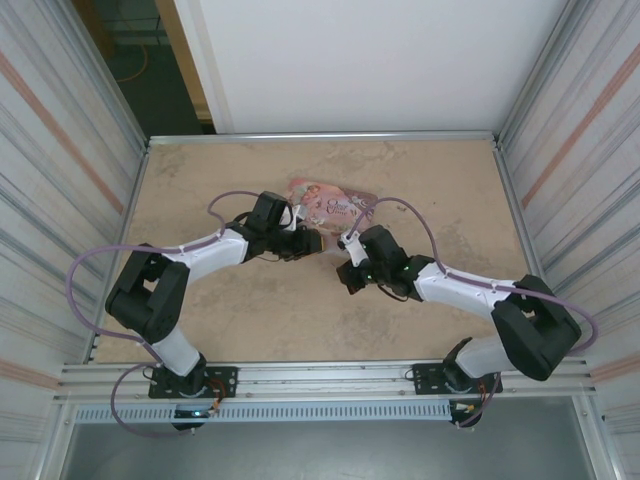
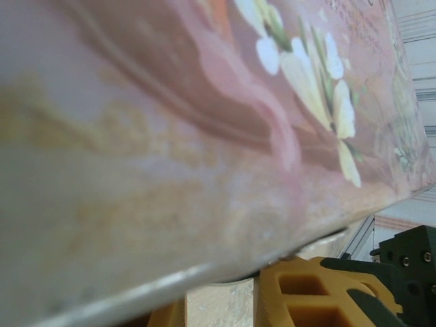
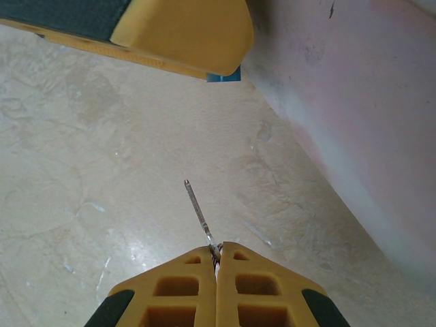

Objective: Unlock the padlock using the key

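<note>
- From above, the left arm (image 1: pixel 200 250) and the right arm (image 1: pixel 455 285) reach in over the bench (image 1: pixel 260 325), and their tips almost meet near its middle.
- There the left claw (image 1: pixel 308 241) and the right claw (image 1: pixel 347 244) face each other just in front of one pink tin (image 1: pixel 330 203), which lies toward the far edge.
- The right wrist camera adds the small things. The right claw's two yellow fingers (image 3: pixel 184 293) are pressed together and pinch one key (image 3: pixel 198 208). Its thin silvery shaft sticks out ahead of them over bare bench.
- In that same view one yellow finger (image 3: pixel 184 34) of the left claw runs across the top. A small bit of the blue padlock (image 3: pixel 225 75) peeps from under its tip, in front of the tin's side wall. The shackle is hidden.
- The key's tip and the padlock are apart, with plain bench seen between them.
- The left wrist camera gives a very close, blurred look at the tin's picture, pink with white flowers. Below its edge are two yellow finger pieces (image 2: pixel 300 293) with a sliver of bench between them. I cannot tell whether this claw is spread or gripping something.
- Counted: two arms, two claws, one tin, one key, one padlock.
</note>
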Robot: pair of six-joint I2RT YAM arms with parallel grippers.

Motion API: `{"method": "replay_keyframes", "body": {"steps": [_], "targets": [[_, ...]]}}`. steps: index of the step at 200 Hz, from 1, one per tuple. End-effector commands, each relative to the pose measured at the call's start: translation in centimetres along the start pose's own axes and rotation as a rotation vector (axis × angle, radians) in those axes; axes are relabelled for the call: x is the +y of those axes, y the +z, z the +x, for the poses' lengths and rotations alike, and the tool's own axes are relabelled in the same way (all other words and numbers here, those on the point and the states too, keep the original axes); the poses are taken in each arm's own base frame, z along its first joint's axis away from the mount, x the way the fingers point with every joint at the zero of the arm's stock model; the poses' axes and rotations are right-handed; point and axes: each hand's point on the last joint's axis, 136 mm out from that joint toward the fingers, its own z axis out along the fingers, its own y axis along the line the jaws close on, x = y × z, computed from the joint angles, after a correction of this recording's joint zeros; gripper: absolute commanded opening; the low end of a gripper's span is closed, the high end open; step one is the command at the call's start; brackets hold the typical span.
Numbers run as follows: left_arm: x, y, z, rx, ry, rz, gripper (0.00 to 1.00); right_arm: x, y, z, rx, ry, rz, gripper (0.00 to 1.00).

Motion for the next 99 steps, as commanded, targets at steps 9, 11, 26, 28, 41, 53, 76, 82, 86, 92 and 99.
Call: {"method": "replay_keyframes", "body": {"steps": [9,11,26,28,41,53,76,82,86,92,99], "targets": [[-3.3,-1.1,-0.7,-0.013,0.023,0.08,0.13,-0.1,0.7,-1.2,-0.035,-0.017,0.011,0.0],[-3.2,-1.1,-0.6,-0.012,0.023,0.08,0.13,-0.1,0.8,-1.2,-0.034,-0.016,0.011,0.0],[-3.2,-1.2,-0.6,-0.011,0.026,0.079,0.13,-0.2,1.0,-1.4,-0.037,-0.015,0.014,0.0],[-3.2,-1.2,-0.6,-0.01,0.026,0.078,0.13,-0.2,1.1,-1.4,-0.037,-0.015,0.014,0.0],[-3.2,-1.2,-0.6,-0.01,0.027,0.078,0.13,-0.3,1.3,-1.6,-0.038,-0.013,0.018,0.0],[-3.3,-1.2,-0.6,-0.009,0.028,0.08,0.12,-0.3,1.4,-1.7,-0.036,-0.013,0.021,0.0],[-3.3,-1.2,-0.6,-0.011,0.032,0.08,0.12,-0.3,1.7,-1.9,-0.038,-0.009,0.018,0.0],[-3.3,-1.2,-0.6,-0.009,0.033,0.081,0.12,-0.3,1.8,-2.0,-0.041,-0.006,0.018,0.0],[-3.3,-1.2,-0.6,-0.009,0.034,0.082,0.12,-0.3,1.8,-2.0,-0.041,-0.005,0.018,0.0],[-3.3,-1.2,-0.6,-0.009,0.035,0.081,0.12,-0.3,1.8,-2.2,-0.044,-0.004,0.02,0.0],[-3.3,-1.2,-0.6,-0.008,0.035,0.081,0.12,-0.4,1.9,-2.2,-0.042,-0.002,0.02,0.0]]}}
